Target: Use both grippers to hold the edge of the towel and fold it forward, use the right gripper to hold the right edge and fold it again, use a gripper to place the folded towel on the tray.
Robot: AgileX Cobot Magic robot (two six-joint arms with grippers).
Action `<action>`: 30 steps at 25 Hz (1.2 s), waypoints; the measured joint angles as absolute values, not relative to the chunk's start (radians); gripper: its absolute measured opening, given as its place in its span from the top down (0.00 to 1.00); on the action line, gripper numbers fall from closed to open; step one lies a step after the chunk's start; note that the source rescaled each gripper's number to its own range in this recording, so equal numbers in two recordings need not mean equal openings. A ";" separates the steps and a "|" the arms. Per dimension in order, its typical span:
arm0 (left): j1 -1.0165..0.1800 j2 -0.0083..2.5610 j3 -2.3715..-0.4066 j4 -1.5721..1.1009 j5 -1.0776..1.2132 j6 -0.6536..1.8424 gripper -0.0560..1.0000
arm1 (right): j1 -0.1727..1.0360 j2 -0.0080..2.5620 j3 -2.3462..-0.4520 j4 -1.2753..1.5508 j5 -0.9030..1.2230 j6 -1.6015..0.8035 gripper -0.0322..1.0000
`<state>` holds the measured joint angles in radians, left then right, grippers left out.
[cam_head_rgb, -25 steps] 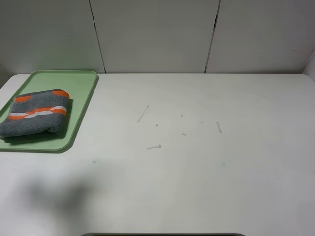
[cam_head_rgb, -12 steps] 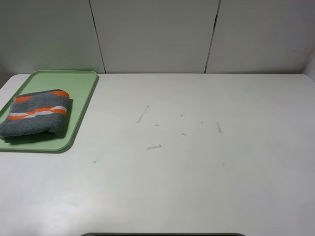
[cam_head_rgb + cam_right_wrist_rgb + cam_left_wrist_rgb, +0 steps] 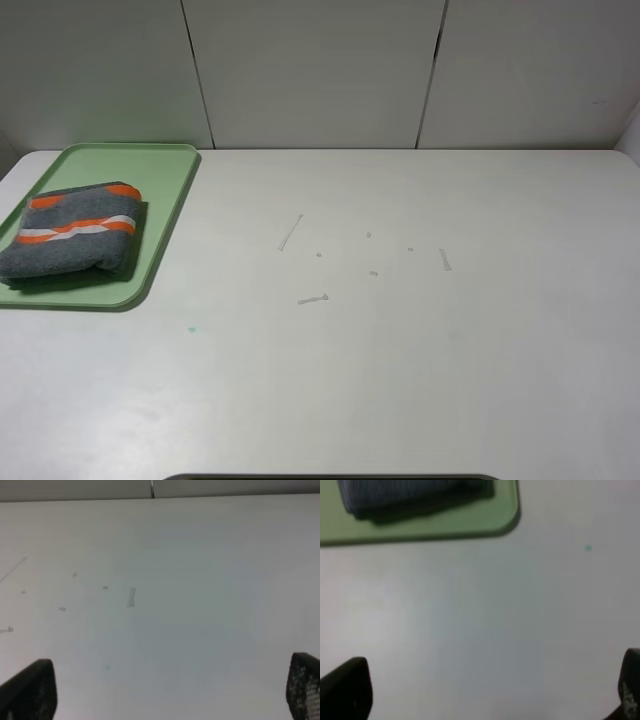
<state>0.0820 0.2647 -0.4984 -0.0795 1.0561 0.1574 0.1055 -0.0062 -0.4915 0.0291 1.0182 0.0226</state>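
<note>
Folded towel [image 3: 72,230] sits on the tray [image 3: 165,200], far left of the surface [image 3: 400,350]. My left hand [image 3: 485,692] is spread and empty, tray just ahead of it. Right hand [image 3: 170,692] is spread too, over bare surface, well apart. Left arm is nearer; task looks done.

Towel: my folded towel [image 3: 70,232] lies on the tray, grey with orange and white stripes across its far part.
Tray: the green tray [image 3: 165,190] sits at the far left of the table, the towel toward its left side.
Table: the white table [image 3: 420,380] shows a few small pale marks [image 3: 312,299] near its middle.
My arms: neither one is in this view.
</note>
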 joint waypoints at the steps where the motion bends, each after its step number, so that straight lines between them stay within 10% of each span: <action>1: 0.082 0.231 -0.497 -0.092 1.056 0.170 0.00 | 0.106 -0.006 -0.491 0.029 1.018 0.023 0.00; 30: 0.082 -0.003 -0.495 -0.163 1.080 0.270 0.00 | 0.106 -0.006 -0.491 0.029 1.017 0.023 0.00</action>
